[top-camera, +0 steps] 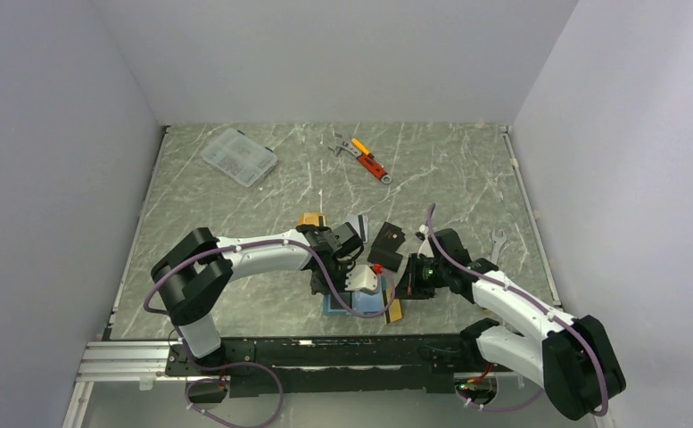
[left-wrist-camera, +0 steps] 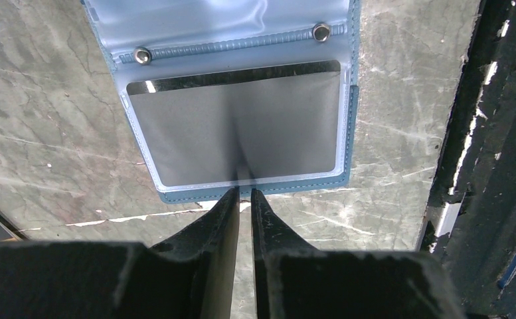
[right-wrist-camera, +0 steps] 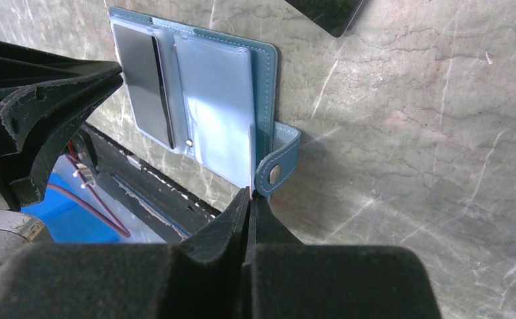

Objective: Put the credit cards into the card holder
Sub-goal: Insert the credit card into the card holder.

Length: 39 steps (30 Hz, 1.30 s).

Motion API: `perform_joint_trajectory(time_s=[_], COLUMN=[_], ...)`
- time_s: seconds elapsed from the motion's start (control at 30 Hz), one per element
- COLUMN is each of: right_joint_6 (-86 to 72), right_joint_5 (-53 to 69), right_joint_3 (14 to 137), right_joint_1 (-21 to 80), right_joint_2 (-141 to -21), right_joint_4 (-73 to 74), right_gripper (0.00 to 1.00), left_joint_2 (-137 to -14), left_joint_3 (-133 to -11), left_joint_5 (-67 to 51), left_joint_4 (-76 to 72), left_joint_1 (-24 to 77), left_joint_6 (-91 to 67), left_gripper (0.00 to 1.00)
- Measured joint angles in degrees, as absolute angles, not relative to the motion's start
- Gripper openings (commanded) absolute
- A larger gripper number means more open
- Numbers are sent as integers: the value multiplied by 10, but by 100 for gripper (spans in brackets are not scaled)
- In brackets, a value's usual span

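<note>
The teal card holder (top-camera: pixel 347 308) lies open by the table's front edge. In the left wrist view its blue rim (left-wrist-camera: pixel 195 196) frames a clear pocket with a silver-grey card (left-wrist-camera: pixel 242 119) inside. My left gripper (left-wrist-camera: pixel 243 193) (top-camera: pixel 360 290) has its tips at that rim, a narrow gap between the jaws and nothing in it. My right gripper (right-wrist-camera: pixel 250 193) (top-camera: pixel 407 287) is shut on an orange-gold card beside the holder's snap tab (right-wrist-camera: pixel 278 166). Another orange-gold card lies behind the left arm (top-camera: pixel 310 219).
A dark flat card-sized piece (top-camera: pixel 385 242) lies just behind the holder. A clear parts box (top-camera: pixel 239 156) and an orange-handled tool (top-camera: pixel 369 160) lie at the back, a small spanner (top-camera: pixel 496 242) at right. The black rail (left-wrist-camera: pixel 494 166) runs close beside the holder.
</note>
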<state>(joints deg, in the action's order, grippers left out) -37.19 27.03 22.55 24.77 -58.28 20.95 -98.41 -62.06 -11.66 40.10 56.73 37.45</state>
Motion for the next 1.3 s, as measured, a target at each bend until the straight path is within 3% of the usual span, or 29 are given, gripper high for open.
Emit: perform_joint_trajectory(time_s=[1.03, 1.3], right_joint_6=[-388, -361], right_joint_5=[272, 214], right_joint_3=[234, 280], right_joint_1=[261, 266], right_joint_2=[-648, -601], right_joint_4=[167, 220], right_gripper=[0, 0], left_joint_2=[-984, -984], left_joint_3=[-621, -620], left_joint_5=[-107, -106], left_joint_4=[402, 402], left_joint_1=[575, 577], left_joint_6=[384, 386], left_gripper=[15, 14])
